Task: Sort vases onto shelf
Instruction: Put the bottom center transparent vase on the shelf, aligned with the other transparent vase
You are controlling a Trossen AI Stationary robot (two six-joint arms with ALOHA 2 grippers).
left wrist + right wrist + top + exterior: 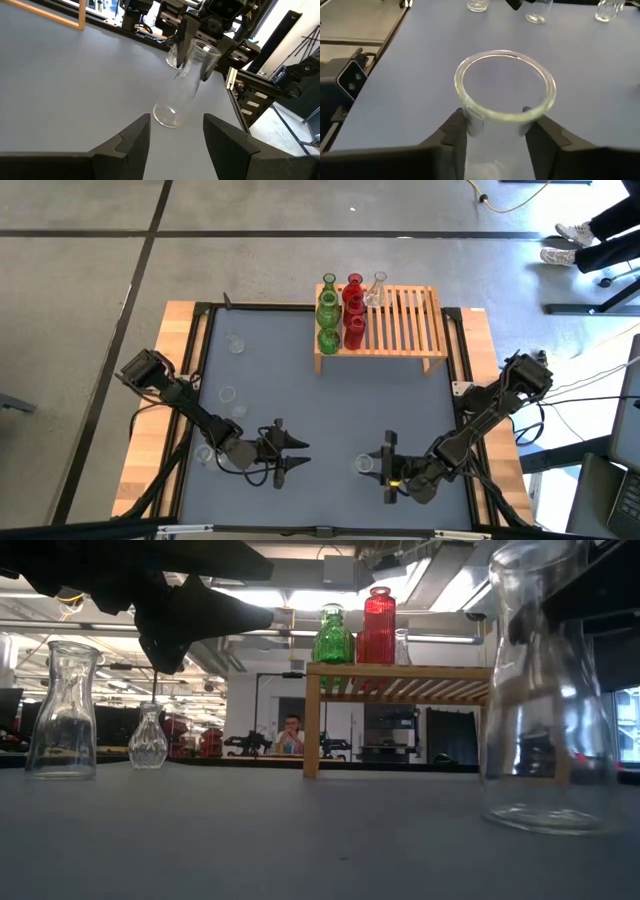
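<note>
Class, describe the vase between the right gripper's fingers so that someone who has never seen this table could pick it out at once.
Start at the slatted wooden shelf at the table's far edge, then come to the near edge, where the right gripper reaches in. Between its fingers stands a clear glass vase, wide-mouthed. Most of the other loose clear vases stand on the table's left side.

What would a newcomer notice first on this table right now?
The cluster of green and red glass vases packed at the left end of the slatted light-wood rack. Then the right claw, closed around a clear glass vase near the table's front edge.
</note>
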